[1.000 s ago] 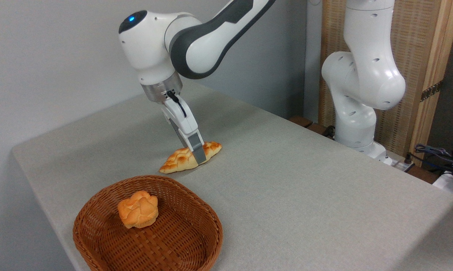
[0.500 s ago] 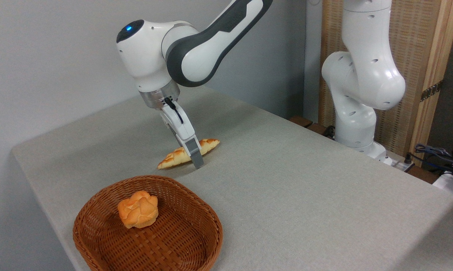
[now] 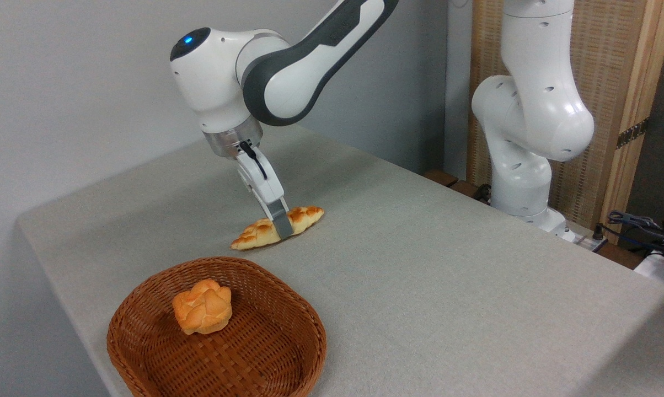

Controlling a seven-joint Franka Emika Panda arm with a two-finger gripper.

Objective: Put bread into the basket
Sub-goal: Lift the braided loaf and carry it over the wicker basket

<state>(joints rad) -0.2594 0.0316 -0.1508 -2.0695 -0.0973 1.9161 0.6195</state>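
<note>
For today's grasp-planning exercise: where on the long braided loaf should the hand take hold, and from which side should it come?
Grip the braided loaf across its narrow width near mid-length, coming from above. It lies flat on the table with both tapered ends free, so the middle likely balances best. The hand already straddles that spot.

One fixed cam, raised, off the near left corner of the grey cloth-covered table, looking down and across twd the white robot arm's base; mid-range, tabletop partly visible.
</note>
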